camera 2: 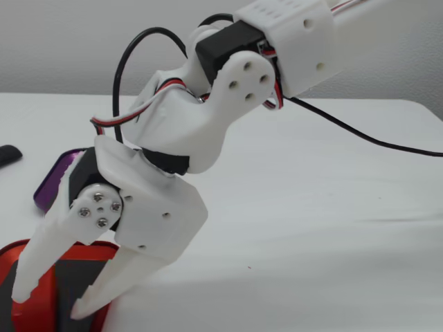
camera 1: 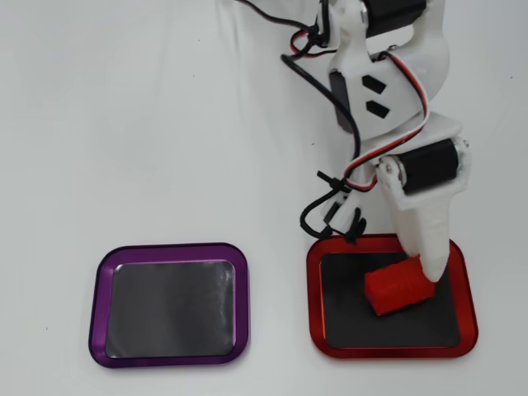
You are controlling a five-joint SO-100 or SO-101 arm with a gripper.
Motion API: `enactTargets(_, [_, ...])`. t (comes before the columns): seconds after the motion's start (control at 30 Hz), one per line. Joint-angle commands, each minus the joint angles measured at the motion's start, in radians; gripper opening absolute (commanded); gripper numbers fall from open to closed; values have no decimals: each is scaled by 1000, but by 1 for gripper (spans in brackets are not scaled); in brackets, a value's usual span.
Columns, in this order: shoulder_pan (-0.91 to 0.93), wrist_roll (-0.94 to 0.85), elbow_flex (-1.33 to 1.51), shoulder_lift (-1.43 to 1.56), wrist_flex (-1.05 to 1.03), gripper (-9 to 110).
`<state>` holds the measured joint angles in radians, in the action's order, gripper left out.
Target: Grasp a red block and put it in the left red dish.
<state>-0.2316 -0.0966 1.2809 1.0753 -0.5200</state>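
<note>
The red block [camera 1: 399, 286] lies tilted on the dark inside of the red dish [camera 1: 393, 353], which is the right-hand tray in the overhead view. My white gripper [camera 1: 417, 277] reaches down into the dish, and its upper finger [camera 1: 428, 247] touches the block's right end. In the fixed view the gripper [camera 2: 52, 308] stands open over the dish [camera 2: 10, 257]. The block [camera 2: 33, 312] sits against the left finger there, with a dark gap between it and the right finger.
A purple-rimmed tray [camera 1: 169, 304] of the same shape lies to the left of the red one, also seen behind the arm [camera 2: 50, 185]. Black and red cables [camera 1: 330, 210] hang off the arm. A small black object [camera 2: 7, 155] lies at the fixed view's left edge.
</note>
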Motion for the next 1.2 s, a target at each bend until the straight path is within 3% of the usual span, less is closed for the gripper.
enactTargets(0.0, [2,2,-41,23,-48,20])
enactTargets(0.27, [0,2,-41,189,-207,27])
enactTargets(0.8, [55,-2,84,965,-787,28])
enactTargets(1.17, [327,38,779,1436,-589,28])
